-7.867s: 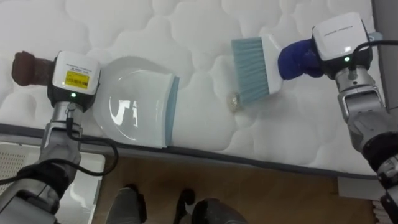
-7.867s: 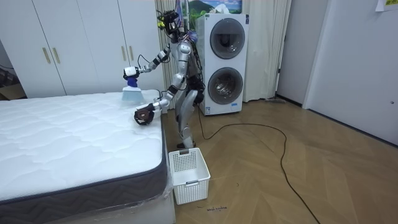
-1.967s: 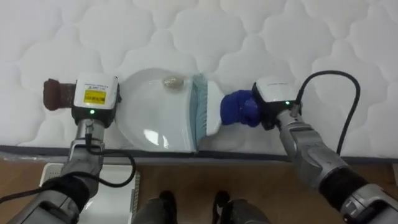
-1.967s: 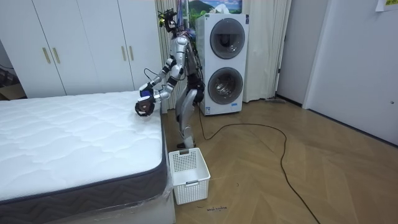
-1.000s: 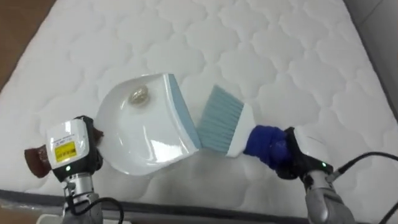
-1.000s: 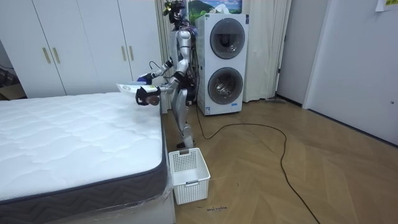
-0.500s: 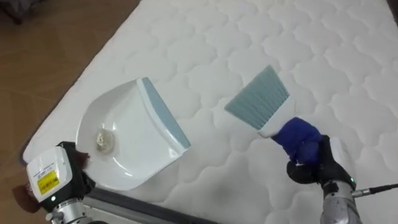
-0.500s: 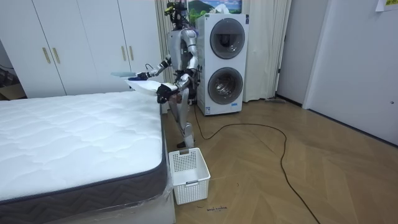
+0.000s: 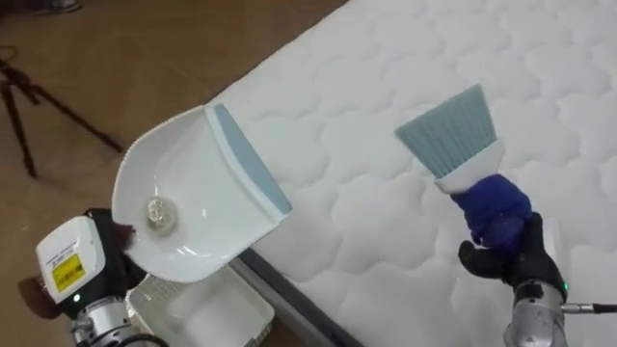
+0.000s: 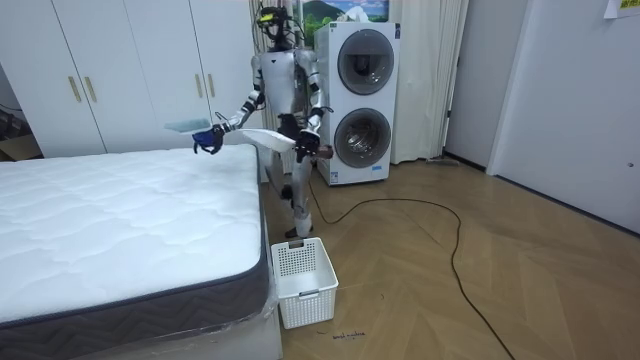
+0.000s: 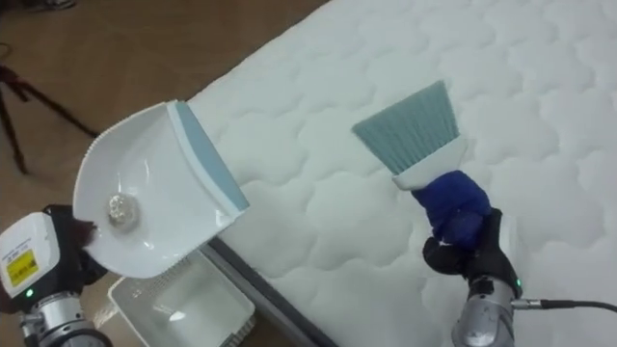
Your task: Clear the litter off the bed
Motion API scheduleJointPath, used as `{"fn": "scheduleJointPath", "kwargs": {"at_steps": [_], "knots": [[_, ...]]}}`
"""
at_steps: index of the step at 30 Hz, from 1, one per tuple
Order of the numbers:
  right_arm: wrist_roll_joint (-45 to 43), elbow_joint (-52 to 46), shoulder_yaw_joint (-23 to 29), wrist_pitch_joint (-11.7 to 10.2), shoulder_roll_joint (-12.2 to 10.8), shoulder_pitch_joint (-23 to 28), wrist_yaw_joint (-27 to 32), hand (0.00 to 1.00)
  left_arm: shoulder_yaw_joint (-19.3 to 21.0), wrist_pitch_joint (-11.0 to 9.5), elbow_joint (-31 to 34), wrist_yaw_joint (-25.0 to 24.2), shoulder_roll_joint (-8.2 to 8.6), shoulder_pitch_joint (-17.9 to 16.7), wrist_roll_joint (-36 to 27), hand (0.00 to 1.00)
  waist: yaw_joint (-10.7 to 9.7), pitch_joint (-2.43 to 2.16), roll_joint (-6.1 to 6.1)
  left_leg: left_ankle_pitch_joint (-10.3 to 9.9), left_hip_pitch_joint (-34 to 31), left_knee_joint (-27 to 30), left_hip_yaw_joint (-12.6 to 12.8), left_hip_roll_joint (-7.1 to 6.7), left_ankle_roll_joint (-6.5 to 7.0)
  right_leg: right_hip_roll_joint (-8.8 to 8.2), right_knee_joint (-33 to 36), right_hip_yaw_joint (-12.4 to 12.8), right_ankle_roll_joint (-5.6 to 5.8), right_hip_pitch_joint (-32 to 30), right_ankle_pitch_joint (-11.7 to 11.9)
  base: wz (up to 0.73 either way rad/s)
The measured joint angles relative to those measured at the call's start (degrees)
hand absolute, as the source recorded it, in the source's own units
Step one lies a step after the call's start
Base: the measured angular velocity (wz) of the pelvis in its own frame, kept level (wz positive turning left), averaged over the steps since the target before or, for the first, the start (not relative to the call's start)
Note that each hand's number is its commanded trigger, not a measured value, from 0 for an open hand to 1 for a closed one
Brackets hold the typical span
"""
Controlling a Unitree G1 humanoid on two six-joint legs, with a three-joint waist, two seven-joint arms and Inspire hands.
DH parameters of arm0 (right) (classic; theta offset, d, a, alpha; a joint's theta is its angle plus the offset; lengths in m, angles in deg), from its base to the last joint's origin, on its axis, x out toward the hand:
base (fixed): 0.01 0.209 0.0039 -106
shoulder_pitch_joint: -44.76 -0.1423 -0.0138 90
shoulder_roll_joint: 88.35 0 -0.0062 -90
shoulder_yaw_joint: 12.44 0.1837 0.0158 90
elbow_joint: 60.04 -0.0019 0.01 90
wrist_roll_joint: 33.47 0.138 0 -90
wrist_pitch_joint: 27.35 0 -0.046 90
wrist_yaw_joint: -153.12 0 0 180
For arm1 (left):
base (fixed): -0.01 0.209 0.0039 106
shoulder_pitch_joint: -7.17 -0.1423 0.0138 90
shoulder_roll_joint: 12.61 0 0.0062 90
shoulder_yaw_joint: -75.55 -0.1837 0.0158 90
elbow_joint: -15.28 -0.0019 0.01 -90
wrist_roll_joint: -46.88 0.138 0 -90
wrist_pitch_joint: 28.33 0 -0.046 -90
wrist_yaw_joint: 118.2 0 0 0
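Left hand [image 9: 114, 253] gripped the dustpan [image 9: 207, 183] by its handle, tipped back past the edge of the bed [image 9: 386, 67], over the basket [image 9: 207, 310], so the scrap [image 9: 157, 214] sat deep inside. Right hand [image 9: 508, 258] clasped the brush [image 9: 461, 145], bristles held clear of the bed, presumably done sweeping.

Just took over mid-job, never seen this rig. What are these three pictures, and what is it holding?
It is a two-legged humanoid robot with two arms and fingered hands. Two pictures come from cameras on its head, looking down; the third is from a camera in the room, where the robot stands at the corner of the mattress, by stacked washing machines. The left hand grips a white dustpan with a small crumpled scrap in it; a white basket sits on the floor below. The right hand grips a blue-handled brush above the bare mattress.
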Motion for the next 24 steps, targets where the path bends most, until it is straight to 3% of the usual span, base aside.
{"fn": "scheduleJointPath", "kwargs": {"at_steps": [2, 4, 5, 6, 7, 8, 9, 10, 11, 12, 14, 16, 17, 19, 21, 23, 24], "knots": [[0.51, 1.93, 0.01, -0.01, 0.07, -0.09, 0.01, 0.00, 0.02, 0.48, 0.01, 0.00, 0.26, 0.29, -0.01, 1.00, 0.18, -0.06, -0.12, 1.14, 0.30, -1.53, 0.53, -0.30, 0.40, -0.16, 0.04, -2.33, -0.01, 0.57, 0.01, 0.74], [0.81, 2.44, -0.09, -0.01, 0.03, -0.21, 0.01, 0.00, 0.06, 1.10, -0.03, -0.06, 0.31, 0.75, -0.19, 1.00, -0.01, 0.00, -0.12, 2.51, 0.16, -3.16, 5.70, 0.22, 1.49, -0.69, -0.06, -9.42, -0.01, 1.07, 0.02, 0.79], [0.84, 2.60, -0.20, -0.01, -0.01, -0.22, -0.01, 0.00, 0.07, 1.22, -0.02, -0.16, 0.34, 0.75, -0.27, 1.00, -0.13, 0.04, -0.17, 2.37, 0.14, -2.61, 7.40, 0.78, 1.60, -0.87, -0.11, -11.74, -0.01, 1.38, 0.01, 0.63], [0.96, 2.72, -0.53, 0.00, -0.13, -0.25, -0.12, 0.00, 0.12, 1.56, -0.02, -0.56, 0.37, 0.67, -1.09, 1.00, -0.15, 0.07, -0.14, 0.18, -0.07, 1.45, 11.07, 2.89, 1.35, -1.00, 0.02, -17.06, -0.01, 2.34, 0.02, 0.36], [1.39, 2.71, -1.01, 0.00, -0.21, -0.64, -0.12, 0.00, 0.74, 1.92, -0.03, -1.30, 0.39, 0.67, -1.40, 1.00, -0.32, 0.10, -0.07, -2.98, -0.06, 6.47, 13.09, 5.21, 0.55, -0.69, -0.25, -21.53, -0.01, 3.57, 0.01, 0.25], [1.69, 2.67, -1.41, 0.02, -0.18, -1.30, -0.12, 0.00, 1.07, 2.10, -0.05, -1.74, 0.36, 0.68, -1.37, 1.00, -0.71, 0.07, 0.17, -5.44, -0.06, 9.67, 13.41, 6.98, -0.27, -0.33, -0.07, -24.16, 0.00, 4.33, 0.01, 0.10], [1.70, 2.64, -1.44, 0.02, -0.18, -1.77, -0.11, 0.00, 1.14, 2.10, -0.05, -1.85, 0.36, 0.69, -1.33, 1.00, -0.76, 0.12, 0.39, -6.13, -0.21, 9.93, 13.30, 7.28, -0.57, -0.08, 0.25, -24.85, 0.01, 4.59, 0.01, 0.13], [1.71, 2.64, -1.37, 0.02, -0.21, -2.50, 0.12, 0.00, 1.04, 2.10, -0.13, -2.61, 0.36, 0.92, -1.25, 1.00, -1.00, 0.29, 0.82, -6.71, -0.58, 8.47, 12.56, 6.38, 0.36, 0.13, 1.16, -24.86, 0.12, 4.50, -0.05, 0.43], [1.60, 2.73, -1.00, 0.01, -0.20, -2.50, 0.84, 0.00, 0.62, 2.15, -0.29, -3.67, 0.39, 1.86, -0.99, 1.00, -1.68, 0.31, 0.40, -6.37, -0.48, 6.32, 9.99, 4.79, 1.37, -0.22, 2.13, -23.13, 0.16, 3.85, -0.06, 0.57], [1.58, 2.87, -0.68, 0.01, -0.22, -2.48, 1.18, 0.00, 0.51, 2.16, -0.30, -4.06, 0.45, 2.29, -0.73, 1.00, -1.77, 0.23, 0.12, -5.98, -0.12, 5.36, 9.31, 4.30, 2.00, -0.46, 2.64, -21.13, 0.16, 3.18, -0.06, 0.69], [2.03, 2.87, 0.27, -0.40, -0.15, -2.75, 2.26, 0.00, 0.35, 2.73, -0.30, -4.24, 0.51, 2.61, -0.64, 1.00, -0.77, 0.19, 0.10, -4.54, 0.71, 2.98, 6.64, 2.47, 2.64, -1.45, 4.01, -10.83, 1.02, -0.11, -0.62, 0.26], [2.03, 2.63, -0.14, -0.52, -0.26, -3.59, 2.30, 0.00, 1.15, 3.67, -0.45, -4.38, 0.51, 2.35, -0.78, 1.00, 0.92, 0.13, 0.76, -3.97, 0.29, 2.04, 3.95, 1.30, 2.14, -2.23, 2.50, -6.28, 1.01, -2.61, 0.16, 0.08], [2.16, 2.56, -0.24, -0.50, -0.38, -3.36, 2.27, 0.00, 1.15, 3.80, -0.40, -4.69, 0.43, 2.29, -0.77, 1.00, 0.43, -0.16, 0.71, -2.81, 0.47, 0.58, 2.84, -0.09, 2.17, -3.07, 3.19, -8.27, 1.31, -2.10, 0.41, 0.48], [2.98, 2.58, -0.21, -0.48, -0.06, -3.44, 2.25, 0.00, 0.96, 3.48, -0.40, -5.05, 0.68, 2.27, -0.77, 1.00, 0.37, -0.14, 0.63, -1.32, 1.60, -1.82, 4.06, -1.01, 2.61, -4.39, 4.04, -11.81, 1.33, -1.57, 0.41, 0.59], [5.15, 2.71, -0.26, -0.49, -0.09, -3.44, 2.07, 0.00, 1.13, 3.01, -0.31, -5.29, 0.62, 2.32, -0.44, 1.00, 0.69, -0.10, 0.56, -1.13, 1.96, -2.38, 6.37, -0.63, 2.90, -4.84, 4.36, -14.38, 1.35, -0.75, 0.41, 0.52], [7.08, 2.76, -0.33, -0.49, -0.08, -3.44, 1.90, 0.00, 1.28, 2.87, -0.31, -5.37, 0.52, 2.40, 0.24, 1.00, 1.73, -0.08, 0.33, -1.14, 2.16, -3.28, 6.16, -0.93, 3.24, -5.19, 5.18, -14.72, 1.46, -0.66, 0.45, 0.38], [7.15, 2.99, -0.21, -0.50, -0.08, -3.48, 1.88, 0.00, 1.30, 2.84, -0.33, -5.40, 0.49, 2.41, 0.53, 1.00, 1.75, -0.07, 0.18, -1.20, 2.06, -3.56, 4.20, -1.89, 3.40, -5.31, 6.06, -14.59, 1.52, -0.65, 0.49, 0.61]]}}
